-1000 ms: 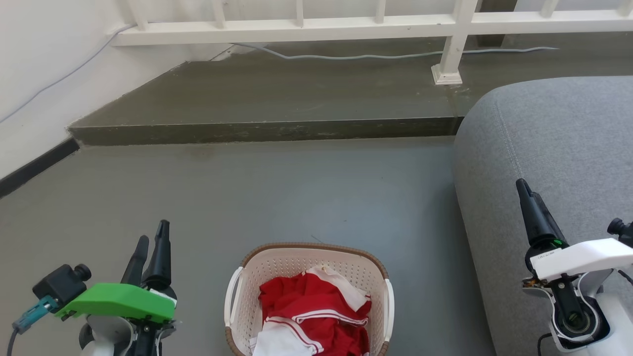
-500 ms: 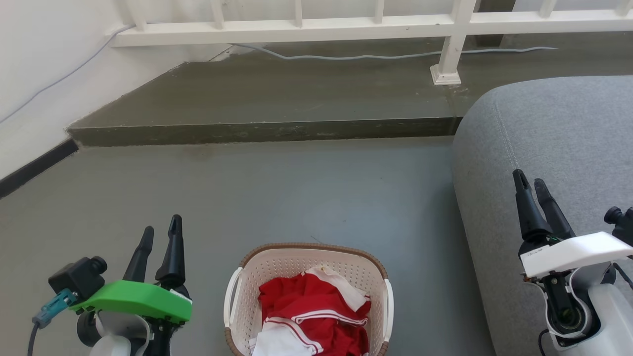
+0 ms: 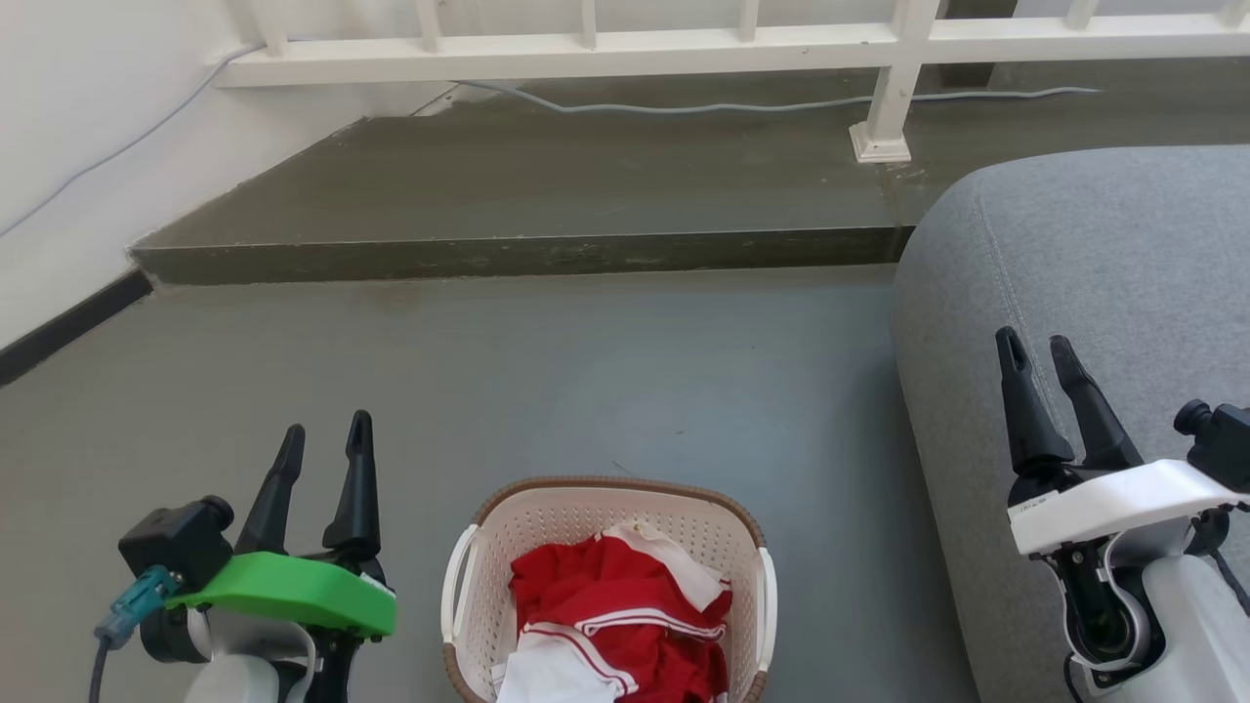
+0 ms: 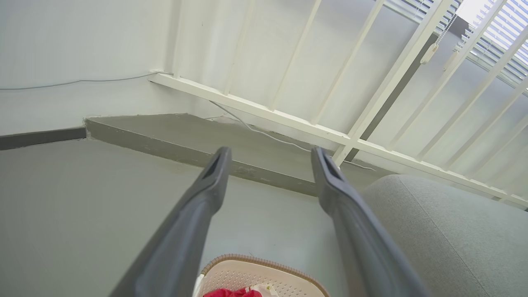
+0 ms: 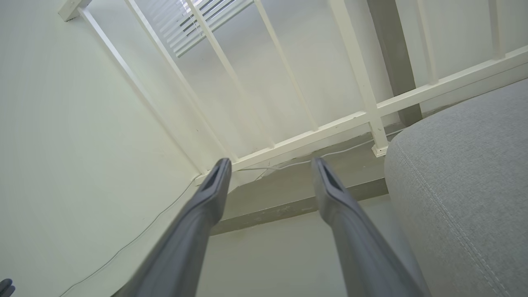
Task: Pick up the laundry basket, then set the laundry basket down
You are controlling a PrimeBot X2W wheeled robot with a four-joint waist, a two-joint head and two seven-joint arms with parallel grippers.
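Observation:
The laundry basket (image 3: 586,510), cream-white and perforated with a brown rim and white side handles, stands on the grey floor at the bottom centre of the head view, holding red and white clothes (image 3: 615,610). My left gripper (image 3: 325,434) is open, off to the basket's left and apart from it. Over the sofa to the basket's right, my right gripper (image 3: 1035,345) is open and empty. The left wrist view shows the basket's rim (image 4: 264,264) below and between the spread fingers (image 4: 194,218) of the left gripper (image 4: 269,153). The right gripper (image 5: 268,163) points at the railing with fingers apart.
A grey sofa (image 3: 1094,283) fills the right side. A raised dark step (image 3: 527,256) runs across ahead, with a white railing (image 3: 625,54) and a cable (image 3: 703,105) on it. A white wall (image 3: 78,146) stands at the left. Bare floor (image 3: 586,371) lies before the basket.
Both grippers have stayed open. The left gripper has moved right, nearer the basket; the right gripper has shifted left and slightly up. The basket has stayed put.

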